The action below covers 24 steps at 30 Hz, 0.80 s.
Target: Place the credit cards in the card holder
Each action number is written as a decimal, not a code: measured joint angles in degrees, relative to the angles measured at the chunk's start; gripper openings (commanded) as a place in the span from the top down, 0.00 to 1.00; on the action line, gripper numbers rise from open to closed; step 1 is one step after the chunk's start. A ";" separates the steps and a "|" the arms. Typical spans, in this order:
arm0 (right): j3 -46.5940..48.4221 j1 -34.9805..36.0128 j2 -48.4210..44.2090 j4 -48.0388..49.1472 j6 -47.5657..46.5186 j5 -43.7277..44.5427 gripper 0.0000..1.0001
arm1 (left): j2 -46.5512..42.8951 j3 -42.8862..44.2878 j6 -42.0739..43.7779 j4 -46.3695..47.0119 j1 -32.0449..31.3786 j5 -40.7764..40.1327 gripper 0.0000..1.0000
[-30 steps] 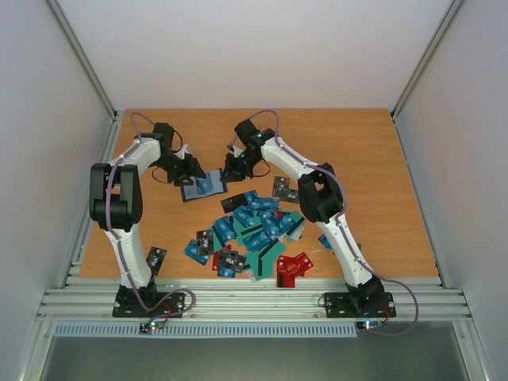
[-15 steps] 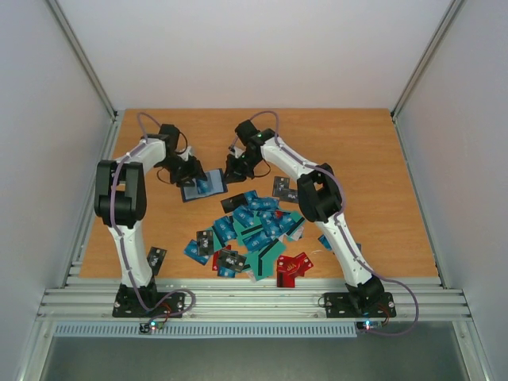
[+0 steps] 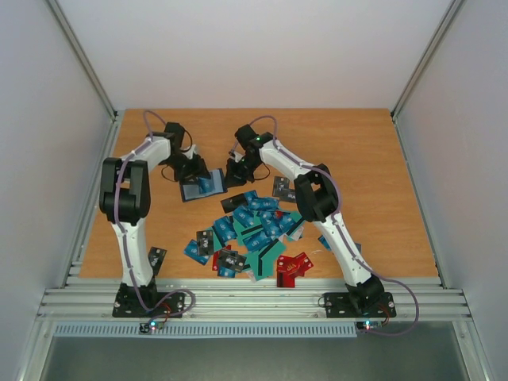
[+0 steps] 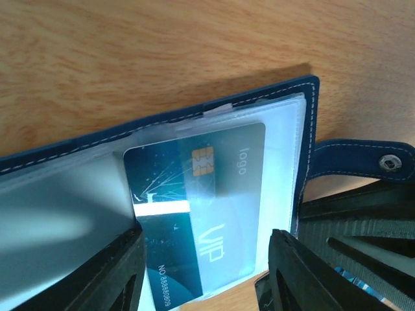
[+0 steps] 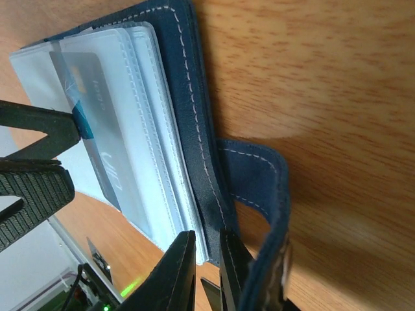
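Note:
The navy card holder (image 3: 197, 190) lies open on the table, its clear sleeves up. In the left wrist view a teal credit card (image 4: 194, 214) with a chip and "VIP" print sits partly inside a sleeve of the holder (image 4: 246, 103). My left gripper (image 3: 193, 170) is open, and its fingers straddle that card (image 4: 209, 234). My right gripper (image 3: 232, 176) is shut on the holder's right edge (image 5: 206, 234), pinching the navy cover (image 5: 188, 110) beside the snap strap (image 5: 259, 175). The card also shows in the right wrist view (image 5: 97, 129).
A heap of blue, teal and black cards (image 3: 254, 230) lies in front of the holder, with red cards (image 3: 292, 268) at its near right. Single dark cards lie near the left base (image 3: 156, 256) and beside the right arm (image 3: 282, 188). Metal rails border the table.
The left arm has swung a little to the right and the left gripper has come down a little over the holder. The right gripper has stayed on the holder's edge.

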 measured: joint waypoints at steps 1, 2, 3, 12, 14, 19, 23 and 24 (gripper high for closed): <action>0.09 0.02 0.00 -0.09 0.00 0.02 0.87 | 0.24 0.35 0.00 0.04 -0.20 0.02 0.46; 0.09 0.02 0.00 -0.13 0.00 0.02 0.88 | 0.57 0.79 0.00 0.02 -0.44 0.09 0.46; 0.11 0.02 0.00 -0.22 0.00 0.02 0.88 | 0.87 1.14 0.00 0.02 -0.68 0.13 0.46; 0.52 0.00 0.00 -1.44 0.00 0.33 0.88 | 2.40 2.43 -0.39 0.26 -2.14 1.75 0.46; 0.59 0.00 0.00 -1.64 0.00 0.44 0.88 | 2.69 2.73 -0.81 0.37 -2.36 2.25 0.46; 0.61 -0.24 0.00 -2.12 0.00 0.59 0.89 | 2.75 2.91 -2.54 1.07 -2.86 3.98 0.46; 0.74 -0.57 0.00 -2.93 -0.13 1.14 0.88 | 2.75 2.91 -4.70 2.08 -3.10 6.01 0.46; 0.76 -0.68 0.00 -3.10 -0.33 1.22 0.88 | 2.75 2.93 -5.22 2.36 -3.13 6.60 0.46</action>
